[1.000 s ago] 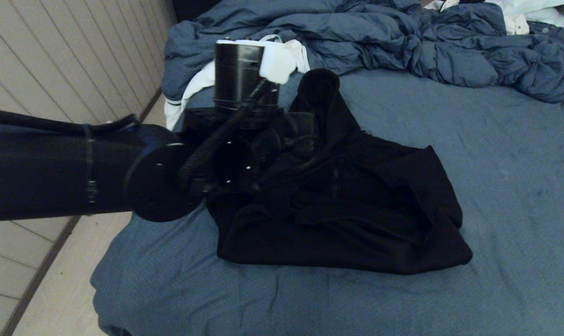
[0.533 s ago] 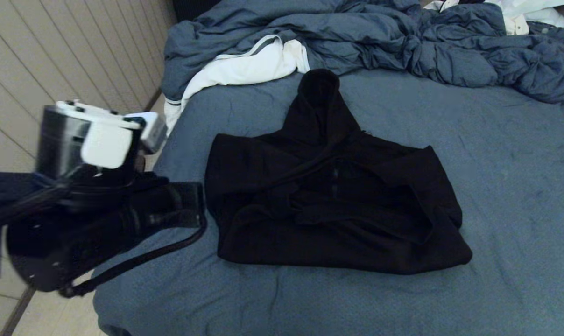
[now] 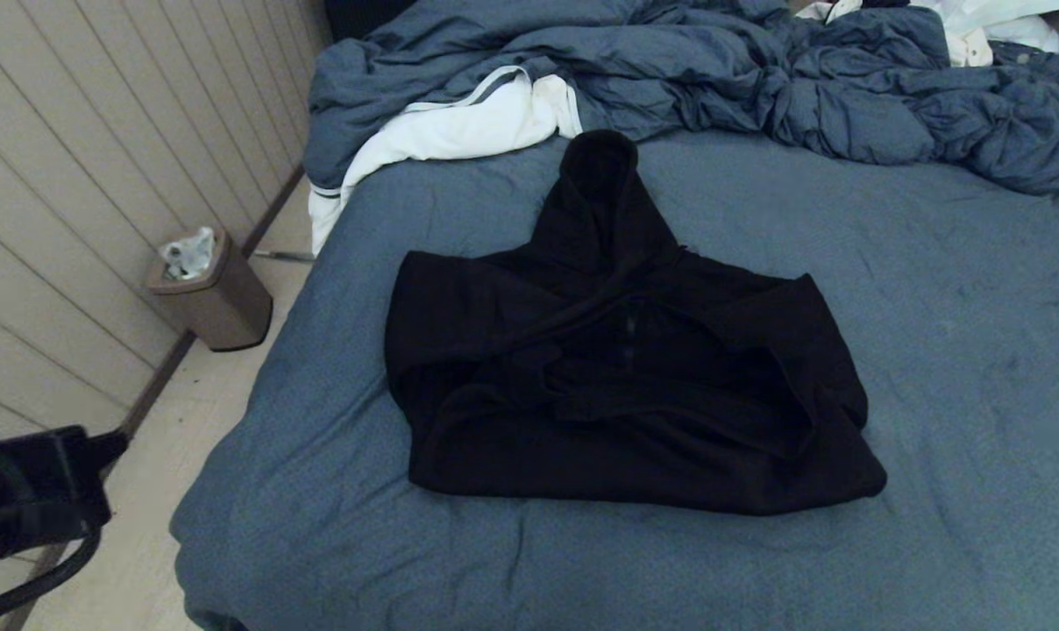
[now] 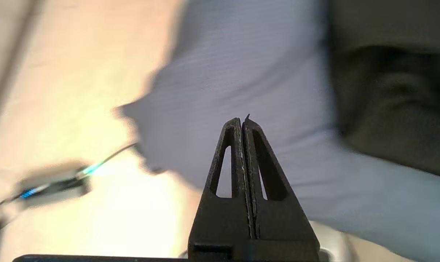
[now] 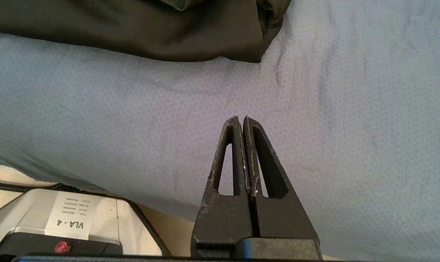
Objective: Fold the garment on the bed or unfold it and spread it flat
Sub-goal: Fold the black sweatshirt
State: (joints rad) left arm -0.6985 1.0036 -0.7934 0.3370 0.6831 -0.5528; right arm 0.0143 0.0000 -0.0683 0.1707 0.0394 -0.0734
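left gripper clenched on nothing, beside the bed edge, lower left of head view | right gripper clenched, parked | black hoodie folded at frame centre | soft, thick, floppy, likely non-slippery; pinch hem corner or hood

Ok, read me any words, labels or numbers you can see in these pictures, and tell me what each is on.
"VLA - 4": on the white sticker stuck to the grey box beside the bed, right wrist view.
Smaller lines printed on that sticker: too small to read.
Nothing else carries readable text.
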